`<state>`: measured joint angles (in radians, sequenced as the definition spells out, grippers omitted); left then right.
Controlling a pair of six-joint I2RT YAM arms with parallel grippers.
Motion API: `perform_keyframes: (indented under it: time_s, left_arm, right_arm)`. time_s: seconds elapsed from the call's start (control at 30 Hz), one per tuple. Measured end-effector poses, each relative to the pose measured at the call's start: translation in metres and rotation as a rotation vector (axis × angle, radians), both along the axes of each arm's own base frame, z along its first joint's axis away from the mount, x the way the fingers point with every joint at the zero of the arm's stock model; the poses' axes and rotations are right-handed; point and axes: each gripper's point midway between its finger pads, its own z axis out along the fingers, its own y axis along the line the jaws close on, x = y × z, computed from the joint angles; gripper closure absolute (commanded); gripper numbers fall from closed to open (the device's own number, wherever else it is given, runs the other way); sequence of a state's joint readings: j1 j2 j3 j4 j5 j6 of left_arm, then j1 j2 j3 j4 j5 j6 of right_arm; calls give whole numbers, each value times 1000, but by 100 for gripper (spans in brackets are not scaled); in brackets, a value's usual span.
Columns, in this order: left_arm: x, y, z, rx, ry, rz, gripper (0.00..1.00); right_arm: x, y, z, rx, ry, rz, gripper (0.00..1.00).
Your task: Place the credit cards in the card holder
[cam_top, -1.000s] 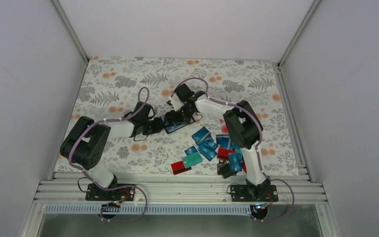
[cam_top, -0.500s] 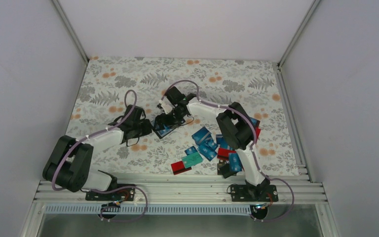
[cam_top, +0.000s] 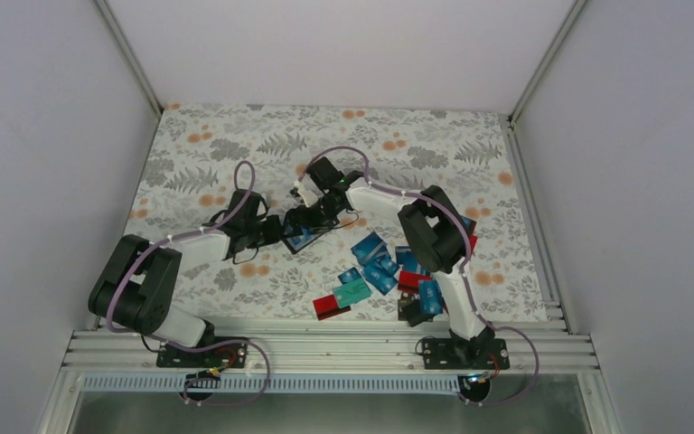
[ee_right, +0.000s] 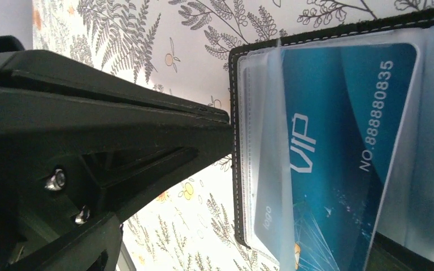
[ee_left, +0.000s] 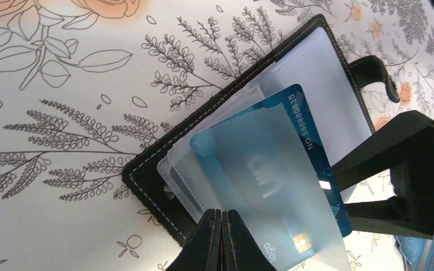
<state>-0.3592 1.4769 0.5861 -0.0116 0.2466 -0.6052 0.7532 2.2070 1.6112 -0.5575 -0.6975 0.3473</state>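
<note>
The black card holder (cam_top: pixel 302 239) lies open on the floral cloth, its clear sleeves fanned up (ee_left: pixel 243 107). A blue credit card (ee_left: pixel 308 141) marked VIP (ee_right: pixel 339 147) sits partly inside a sleeve. My left gripper (ee_left: pixel 221 217) is shut, its tip at the holder's near edge (cam_top: pixel 277 231). My right gripper (cam_top: pixel 314 215) stands open at the card's outer end, its black fingers (ee_left: pixel 395 141) apart on either side of the card's edge. Several loose credit cards (cam_top: pixel 379 264) lie to the right.
The loose pile holds blue, teal (cam_top: pixel 353 291) and red (cam_top: pixel 330 307) cards plus a dark one (cam_top: pixel 409 313) by the right arm's base. The holder's strap tab (ee_left: pixel 376 70) sticks out at its far side. Enclosure walls ring the cloth.
The holder and both grippers have shifted left on the cloth. The right gripper's jaws have widened off the blue card. The left arm swung back, then returned slightly.
</note>
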Motion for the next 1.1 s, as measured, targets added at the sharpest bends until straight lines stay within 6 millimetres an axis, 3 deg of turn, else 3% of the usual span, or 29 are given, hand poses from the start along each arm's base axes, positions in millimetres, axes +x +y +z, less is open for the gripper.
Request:
perform_keyframes:
  time_s: [0.77,0.9,1.1]
  left_arm:
    - [0,-22,-1,-198,-58,-117,98]
    - [8,-24,-6,-191,-52,-114,98]
    - [12,-21,-10,-172,-45,-98,98]
  right_arm:
    - [-6,-4,5,99,7,119,10]
    - [-11,-3,5,82,13,128,4]
    - [-2,-8,4,24,-18,105,0]
